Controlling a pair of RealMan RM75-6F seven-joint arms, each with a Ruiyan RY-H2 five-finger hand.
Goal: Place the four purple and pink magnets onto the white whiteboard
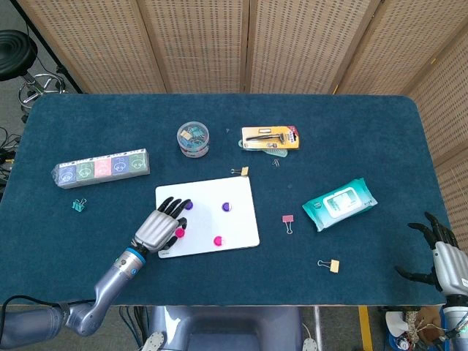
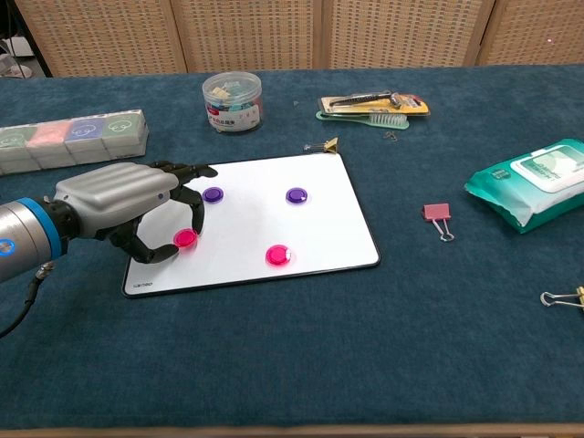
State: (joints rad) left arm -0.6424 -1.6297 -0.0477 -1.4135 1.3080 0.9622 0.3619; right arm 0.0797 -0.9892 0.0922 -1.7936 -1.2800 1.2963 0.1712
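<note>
The white whiteboard [image 1: 219, 191] [image 2: 246, 219] lies flat near the table's front middle. On it sit two purple magnets [image 1: 188, 205] [image 1: 227, 208] and two pink magnets [image 1: 179, 232] [image 1: 218, 240]. The chest view shows the same purple pair [image 2: 213, 194] [image 2: 295, 195] and pink pair [image 2: 185, 238] [image 2: 277, 255]. My left hand [image 1: 161, 223] [image 2: 128, 205] hovers over the board's left edge with its fingers spread; one fingertip is right beside the left pink magnet, which lies flat on the board. My right hand [image 1: 439, 252] hangs open off the table's front right edge, holding nothing.
Behind the board stand a clear jar of clips [image 1: 193, 139] and a razor pack [image 1: 270, 137]. A long box of coloured items [image 1: 101, 168] lies at the left and a wipes pack [image 1: 339, 203] at the right. Loose binder clips lie around: pink [image 1: 288, 221], gold [image 1: 330, 265], teal [image 1: 79, 205].
</note>
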